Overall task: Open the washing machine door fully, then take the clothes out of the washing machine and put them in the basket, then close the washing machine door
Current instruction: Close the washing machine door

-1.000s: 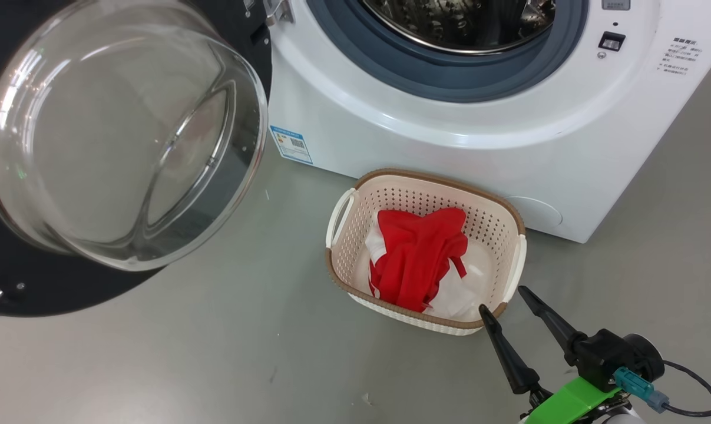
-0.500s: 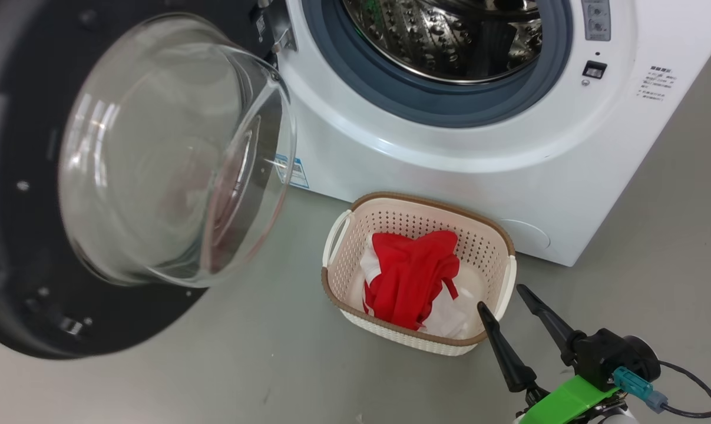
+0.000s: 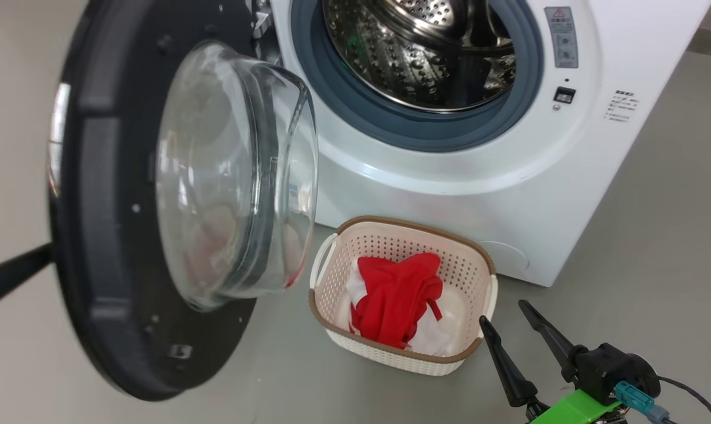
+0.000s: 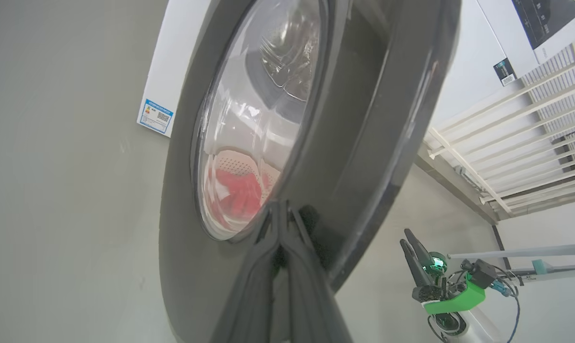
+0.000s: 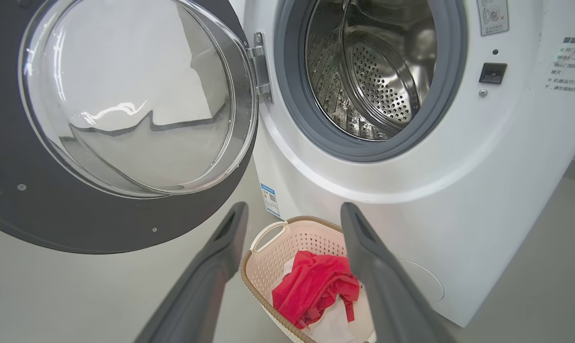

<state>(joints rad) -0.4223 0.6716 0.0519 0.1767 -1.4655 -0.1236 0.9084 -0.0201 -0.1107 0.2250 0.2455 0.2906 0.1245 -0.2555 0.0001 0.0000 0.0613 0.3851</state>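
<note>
The washing machine door [image 3: 113,235] stands about half open, its glass bowl [image 3: 225,176] facing the white washing machine [image 3: 449,194]. Nothing lies in the steel drum [image 3: 414,53]. My left gripper [image 4: 280,207] is shut, its tips against the door's black outer face; one of its dark fingers [image 3: 13,274] pokes out behind the door. The cream basket [image 3: 390,222] sits on the floor before the machine, holding the red and white clothes [image 3: 393,294]. My right gripper [image 3: 502,312] hovers open just right of the basket, nothing between its fingers.
Grey floor [image 3: 655,224] surrounds the machine. A blue label [image 4: 155,116] marks the machine's lower front. A white railing [image 4: 530,143] stands beyond the machine's right side. A cable [image 3: 685,388] trails from my right wrist.
The door has swung from wide open towards the machine. The head camera has tilted up, showing more of the drum. A left finger has come into view behind the door. The right gripper has risen a little.
</note>
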